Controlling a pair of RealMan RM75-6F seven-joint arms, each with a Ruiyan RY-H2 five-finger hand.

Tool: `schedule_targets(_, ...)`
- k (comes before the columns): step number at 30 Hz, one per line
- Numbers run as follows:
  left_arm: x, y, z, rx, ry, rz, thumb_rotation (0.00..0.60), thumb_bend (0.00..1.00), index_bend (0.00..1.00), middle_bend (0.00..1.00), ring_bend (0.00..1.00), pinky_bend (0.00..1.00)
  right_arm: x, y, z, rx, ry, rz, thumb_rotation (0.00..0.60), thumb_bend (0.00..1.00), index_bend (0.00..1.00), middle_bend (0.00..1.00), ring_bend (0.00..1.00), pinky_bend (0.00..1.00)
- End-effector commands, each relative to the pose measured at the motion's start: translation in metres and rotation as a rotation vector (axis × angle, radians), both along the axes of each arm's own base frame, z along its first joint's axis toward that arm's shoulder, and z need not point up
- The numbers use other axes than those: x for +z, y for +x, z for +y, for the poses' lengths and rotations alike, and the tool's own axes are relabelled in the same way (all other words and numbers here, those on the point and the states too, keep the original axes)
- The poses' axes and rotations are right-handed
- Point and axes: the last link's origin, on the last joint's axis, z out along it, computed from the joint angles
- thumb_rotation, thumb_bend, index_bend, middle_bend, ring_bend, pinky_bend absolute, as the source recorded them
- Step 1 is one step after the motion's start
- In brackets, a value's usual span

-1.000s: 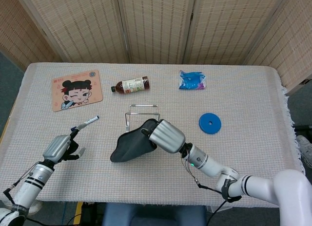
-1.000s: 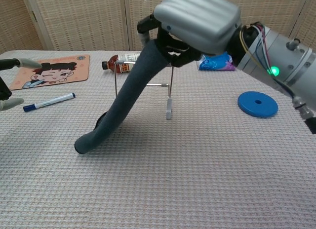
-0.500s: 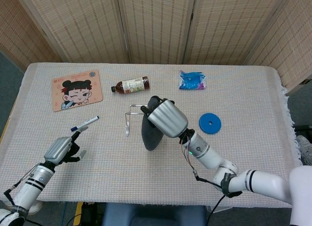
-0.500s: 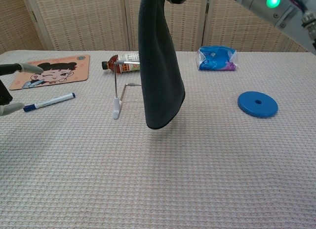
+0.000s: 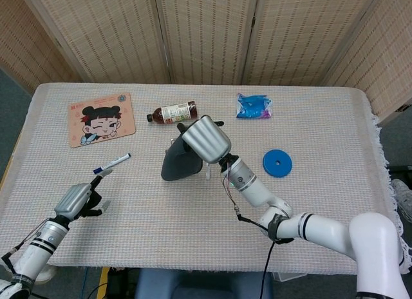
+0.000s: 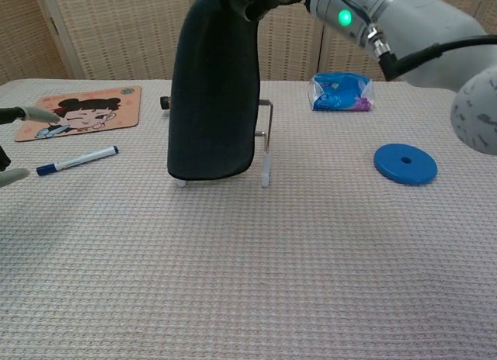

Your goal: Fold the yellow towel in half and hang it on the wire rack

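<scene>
Since a moment ago, my right hand (image 5: 206, 139) has carried the towel (image 6: 213, 96) back over the wire rack (image 6: 265, 147), where the dark cloth now hangs in front of it, its lower edge just above the table (image 6: 311, 259). That hand grips the towel's top. My left hand (image 5: 77, 199) hovers near the table's front edge, fingers spread, holding nothing, near the marker (image 5: 112, 163).
</scene>
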Motion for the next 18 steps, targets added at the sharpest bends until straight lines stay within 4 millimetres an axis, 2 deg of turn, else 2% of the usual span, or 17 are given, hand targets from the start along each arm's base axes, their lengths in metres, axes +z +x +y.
schedule_targets(1, 0.001, -0.002, -0.001, 0.006, 0.001, -0.001, 0.6, 0.47, 0.06, 0.98, 0.84, 0.98, -0.006, 0.004, -0.013, -0.032, -0.02, 0.014, 0.6, 0.7, 0.77, 0.92, 0.99, 1.0)
schedule_targets(18, 0.0, -0.01, -0.001, 0.031, -0.004, -0.003, 0.6, 0.47, 0.06, 0.98, 0.84, 0.98, -0.031, -0.011, -0.049, -0.133, -0.047, 0.105, 0.6, 0.67, 0.77, 0.92, 0.99, 1.0)
